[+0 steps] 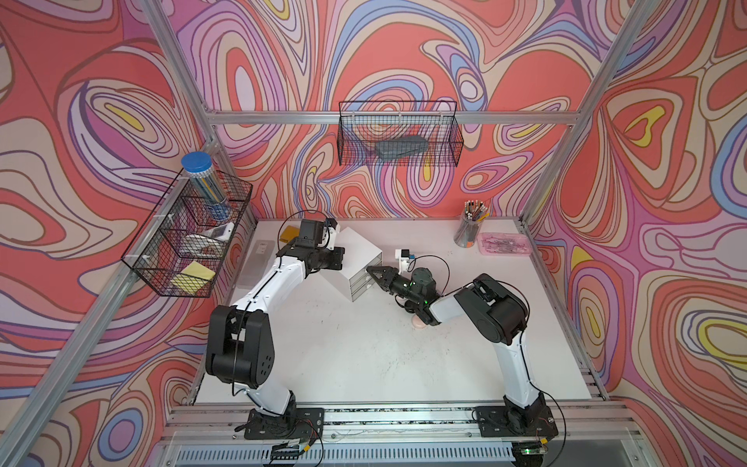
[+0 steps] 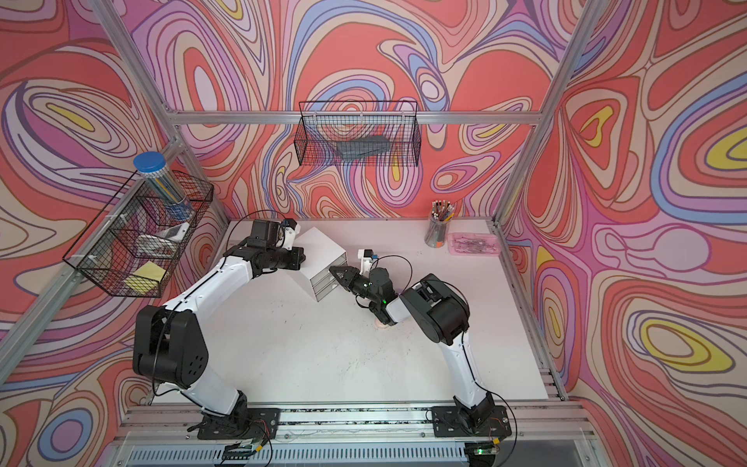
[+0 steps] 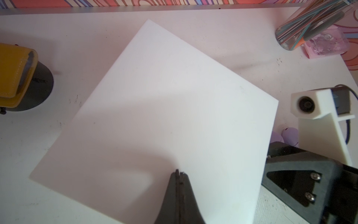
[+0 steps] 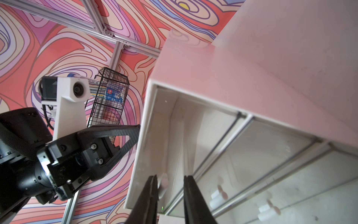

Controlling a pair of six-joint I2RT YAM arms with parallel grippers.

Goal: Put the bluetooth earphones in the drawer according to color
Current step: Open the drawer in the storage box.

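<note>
The drawer cabinet, a white cube with three clear drawers, stands at the back middle of the table in both top views. My left gripper is shut, with its tips resting on the cabinet's white top. My right gripper is at the cabinet's front, open, and the top drawer's small handle sits between its fingers, against one of them. A pale pink earphone case lies on the table, partly under the right arm. Two lilac cases show past the cabinet's edge.
A frosted flat box and a yellow object lie behind the left arm. A pencil cup and a shallow pink tray stand at the back right. Wire baskets hang on the left wall and the back wall.
</note>
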